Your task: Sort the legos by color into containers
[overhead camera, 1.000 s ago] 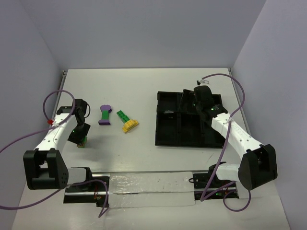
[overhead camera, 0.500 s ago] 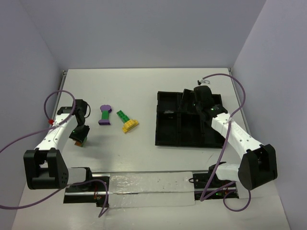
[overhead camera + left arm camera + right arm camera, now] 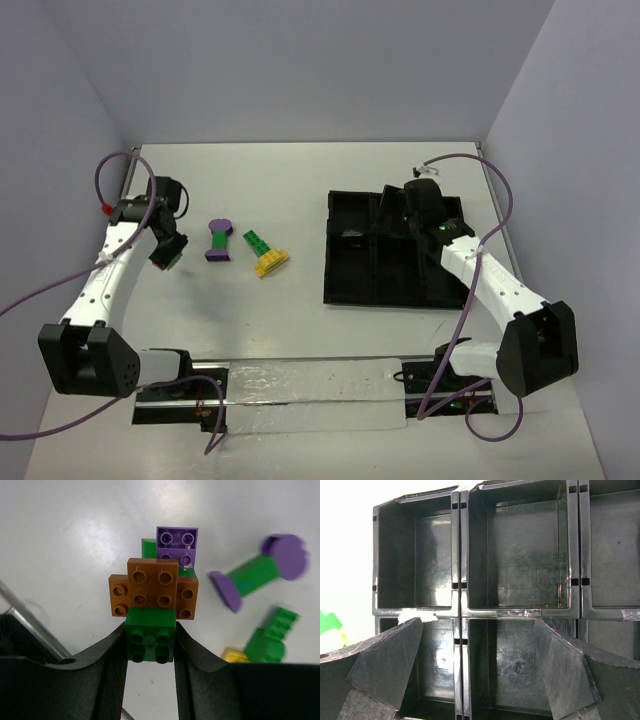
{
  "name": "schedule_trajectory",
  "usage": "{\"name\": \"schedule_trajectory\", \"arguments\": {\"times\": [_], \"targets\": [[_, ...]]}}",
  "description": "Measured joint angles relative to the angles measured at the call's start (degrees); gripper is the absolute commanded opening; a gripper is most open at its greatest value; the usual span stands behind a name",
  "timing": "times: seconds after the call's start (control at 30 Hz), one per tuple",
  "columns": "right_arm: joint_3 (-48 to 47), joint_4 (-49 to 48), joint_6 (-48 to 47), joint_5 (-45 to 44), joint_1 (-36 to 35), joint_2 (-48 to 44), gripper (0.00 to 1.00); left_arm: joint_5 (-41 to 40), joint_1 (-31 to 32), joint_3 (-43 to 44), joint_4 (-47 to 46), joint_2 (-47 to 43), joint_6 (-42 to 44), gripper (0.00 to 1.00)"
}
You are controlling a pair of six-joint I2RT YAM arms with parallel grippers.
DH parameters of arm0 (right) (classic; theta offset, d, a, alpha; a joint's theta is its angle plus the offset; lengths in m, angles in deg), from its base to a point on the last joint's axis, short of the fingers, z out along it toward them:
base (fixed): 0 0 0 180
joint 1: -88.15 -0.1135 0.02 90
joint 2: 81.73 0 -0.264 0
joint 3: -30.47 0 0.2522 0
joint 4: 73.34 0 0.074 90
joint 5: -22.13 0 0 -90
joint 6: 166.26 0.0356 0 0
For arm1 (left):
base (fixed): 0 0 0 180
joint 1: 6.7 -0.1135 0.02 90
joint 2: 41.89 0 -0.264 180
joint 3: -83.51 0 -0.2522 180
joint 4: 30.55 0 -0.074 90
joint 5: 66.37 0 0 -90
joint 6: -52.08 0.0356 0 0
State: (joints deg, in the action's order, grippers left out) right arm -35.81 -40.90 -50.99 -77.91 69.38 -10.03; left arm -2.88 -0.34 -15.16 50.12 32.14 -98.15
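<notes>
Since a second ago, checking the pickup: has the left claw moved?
Yes. The left claw, shut on the brick cluster, moved away from the arm bases, toward the purple-and-green piece.

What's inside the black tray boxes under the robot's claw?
Nothing shows in the tray compartments in the right wrist view; their floors look bare. The open right claw covers parts of the nearer ones.

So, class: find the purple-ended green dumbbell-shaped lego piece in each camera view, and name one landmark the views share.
Top external: the purple-ended green dumbbell-shaped lego piece lies left of centre on the white table, beside the green-and-yellow brick pair.
Left wrist: upper right, beyond the held orange, green and purple brick cluster.
Right wrist: not in view; the black compartment tray shows, with a bit of the green-and-yellow brick pair at the left edge.
Shared landmark: the green-and-yellow brick pair, lower right in the left wrist view.
</notes>
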Motion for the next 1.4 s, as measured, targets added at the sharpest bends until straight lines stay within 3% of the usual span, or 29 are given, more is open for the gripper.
{"name": "schedule_trajectory", "arguments": {"times": [0.23,0.57,1.0,1.4], "targets": [[0.00,0.04,0.41,-0.02,0.00,0.00,1.00,-1.82,10.99,15.77,-0.10,5.98,8.00,0.00],[0.00,0.40,0.43,-0.16,0.00,-0.69,1.00,-0.32,21.07,34.38,-2.55,29.44,16.73,0.00],[0.00,1.51,0.43,-0.76,0.00,-1.59,1.00,1.58,21.88,49.04,-6.45,50.30,22.95,0.00],[0.00,2.13,0.36,-1.64,0.00,-3.02,1.00,4.92,18.10,52.32,-7.93,56.33,25.51,0.00]]}}
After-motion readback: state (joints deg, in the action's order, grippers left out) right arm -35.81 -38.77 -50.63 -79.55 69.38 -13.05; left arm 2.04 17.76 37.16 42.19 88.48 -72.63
